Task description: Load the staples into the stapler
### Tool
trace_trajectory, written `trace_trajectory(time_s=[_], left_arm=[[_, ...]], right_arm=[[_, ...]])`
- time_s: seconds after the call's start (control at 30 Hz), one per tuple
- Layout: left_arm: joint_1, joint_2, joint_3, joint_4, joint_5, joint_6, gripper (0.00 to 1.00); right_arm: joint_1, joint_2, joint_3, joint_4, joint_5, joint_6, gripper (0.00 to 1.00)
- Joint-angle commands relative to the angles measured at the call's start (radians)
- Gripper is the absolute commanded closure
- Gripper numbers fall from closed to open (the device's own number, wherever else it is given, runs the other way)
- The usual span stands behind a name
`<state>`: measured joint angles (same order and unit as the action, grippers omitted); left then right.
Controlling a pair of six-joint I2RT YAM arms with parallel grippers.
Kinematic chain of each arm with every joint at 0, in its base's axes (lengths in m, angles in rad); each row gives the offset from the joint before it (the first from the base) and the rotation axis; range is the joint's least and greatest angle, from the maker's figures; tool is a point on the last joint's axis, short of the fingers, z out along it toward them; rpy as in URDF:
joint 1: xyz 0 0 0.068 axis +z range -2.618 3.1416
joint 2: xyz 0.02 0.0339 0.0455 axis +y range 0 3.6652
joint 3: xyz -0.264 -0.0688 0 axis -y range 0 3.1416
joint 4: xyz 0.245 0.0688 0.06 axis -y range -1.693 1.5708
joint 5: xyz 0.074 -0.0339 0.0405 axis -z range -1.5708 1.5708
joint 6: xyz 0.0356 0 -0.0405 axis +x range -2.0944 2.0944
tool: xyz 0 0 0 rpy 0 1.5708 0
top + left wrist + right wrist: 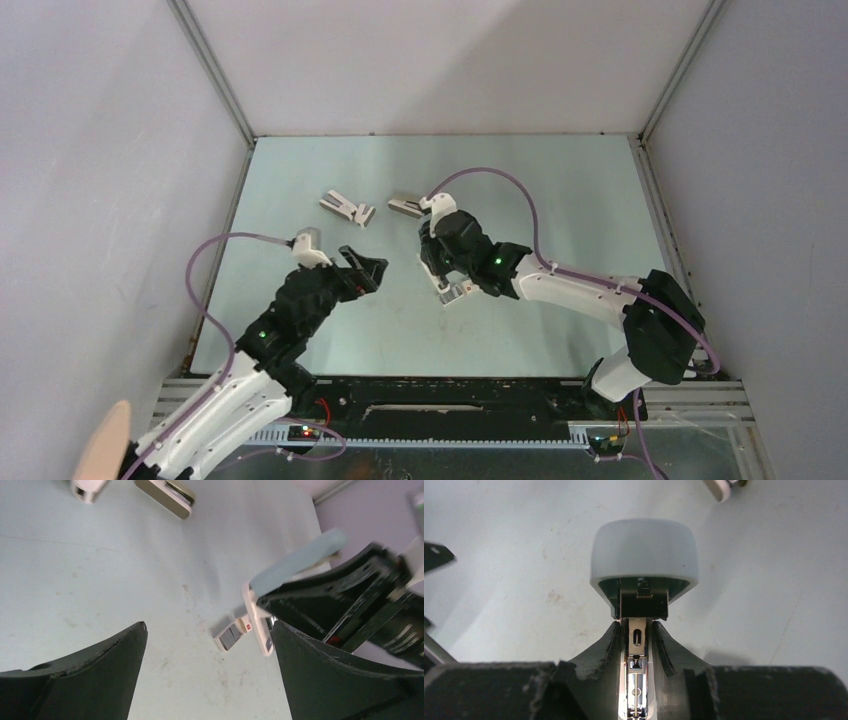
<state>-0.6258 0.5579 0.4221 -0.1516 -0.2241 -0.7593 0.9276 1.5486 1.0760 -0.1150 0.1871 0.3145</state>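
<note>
My right gripper [447,272] is shut on the stapler [458,290], a slim pale mini stapler. In the right wrist view the fingers [604,650] clamp its base, with the silvery metal channel [637,680] between them and the pale bluish lid [644,555] swung up open. The left wrist view shows the same stapler [257,625] with its lid raised. The staples [231,636], a small white box with a grey inner tray, lie on the table right beside the stapler's base. My left gripper [362,268] is open and empty, a short way left of the box.
Two stubby wedge-shaped staplers lie further back on the pale green table [560,200], one white [347,208] and one beige [405,203]. They show at the top of the left wrist view [87,487] [167,495]. Grey walls enclose the table.
</note>
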Motion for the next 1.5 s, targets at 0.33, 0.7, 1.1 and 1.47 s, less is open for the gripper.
trace_trajectory(time_s=[0.33,0.7,1.1,1.47], left_arm=[[0.003,-0.172,0.373,-0.526,-0.184,0.209,0.00],[0.003,-0.169,0.436,-0.520,-0.229,0.430,0.00],[0.189,-0.138,0.367,-0.475,-0.139,0.412,0.00],[0.270,-0.056,0.372,-0.463,-0.129,0.377,0.00]], right_arm=[[0.123,0.202,0.086,0.023,0.002,-0.008,1.00],[0.144,0.312,0.141,0.010,-0.004,-0.011,0.95],[0.163,0.373,0.181,-0.001,-0.007,-0.026,0.72],[0.179,0.245,0.193,-0.134,-0.022,-0.017,0.41]])
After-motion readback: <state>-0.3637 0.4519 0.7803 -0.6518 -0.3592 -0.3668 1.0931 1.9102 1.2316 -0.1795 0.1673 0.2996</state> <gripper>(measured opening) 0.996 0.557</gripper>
